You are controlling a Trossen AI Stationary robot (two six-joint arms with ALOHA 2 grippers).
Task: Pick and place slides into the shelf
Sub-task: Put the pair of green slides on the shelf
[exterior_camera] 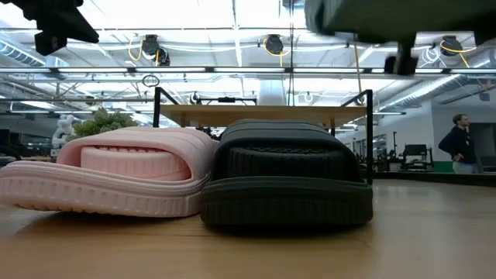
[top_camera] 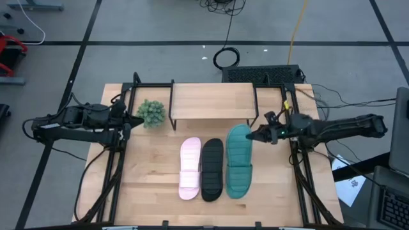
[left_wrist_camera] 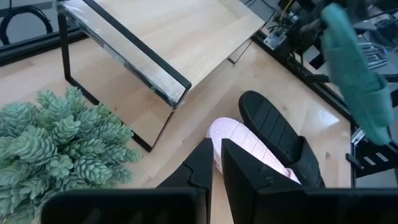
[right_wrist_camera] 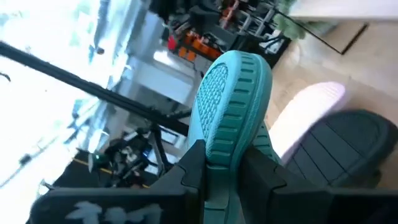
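Observation:
The teal green slide (top_camera: 239,160) is up off the table at the right of the row and slants in the left wrist view (left_wrist_camera: 354,81). My right gripper (top_camera: 254,134) is shut on it, having come in from the table's right side. The pale pink slide (top_camera: 190,167) and the black slide (top_camera: 213,169) lie side by side flat on the tabletop, close up in the low view (exterior_camera: 116,174) (exterior_camera: 287,178). The shelf (top_camera: 214,101) stands on its thin black legs behind them. My left gripper (top_camera: 131,120) waits shut at the table's left, beside the plant. My right gripper (right_wrist_camera: 227,171) pinches the teal slide's sole at the right edge of its far end (right_wrist_camera: 231,146). One finger lies on the dotted footbed and the other is under the ribbed sole. The fingers come roughly level from the table's right. The slide is lifted clear, with its near end lower.
A small green plant (top_camera: 151,113) sits at the shelf's left end, right in front of my left gripper (left_wrist_camera: 216,168). Black frame rails run along both table sides. A laptop and cables lie off the right edge. A person (exterior_camera: 461,143) stands far back in the room.

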